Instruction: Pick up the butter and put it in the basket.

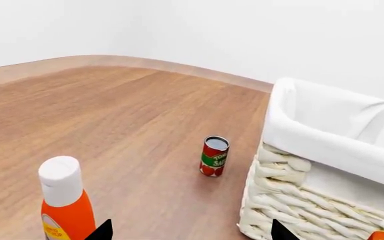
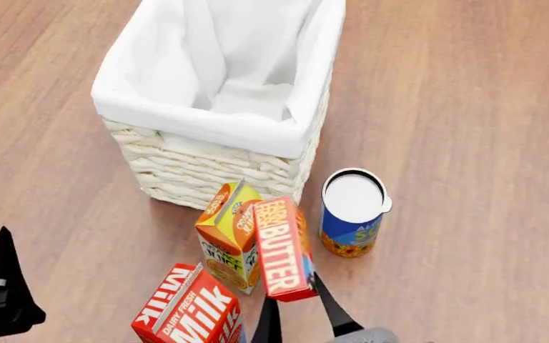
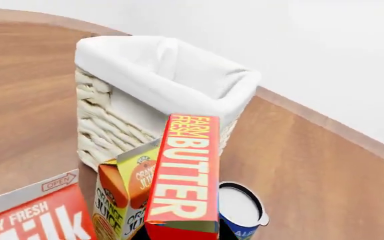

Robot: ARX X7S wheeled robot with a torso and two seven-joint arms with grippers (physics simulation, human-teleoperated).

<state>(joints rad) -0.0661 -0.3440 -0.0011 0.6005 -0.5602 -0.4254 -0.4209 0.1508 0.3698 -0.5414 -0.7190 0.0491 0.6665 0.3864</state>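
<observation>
The butter, a slim red-orange box with white lettering, is held in my right gripper, lifted above the floor in front of the basket. In the right wrist view the butter fills the middle, my black fingers on both its sides, with the basket beyond it. The white wicker basket with cloth liner also shows in the left wrist view. My left gripper is open and empty, low over the floor left of the basket; it shows at the head view's lower left.
An orange juice carton and a red milk carton stand left of the butter. A blue can with white lid stands right of it. A tomato soup can and an orange bottle with white cap stand near my left gripper.
</observation>
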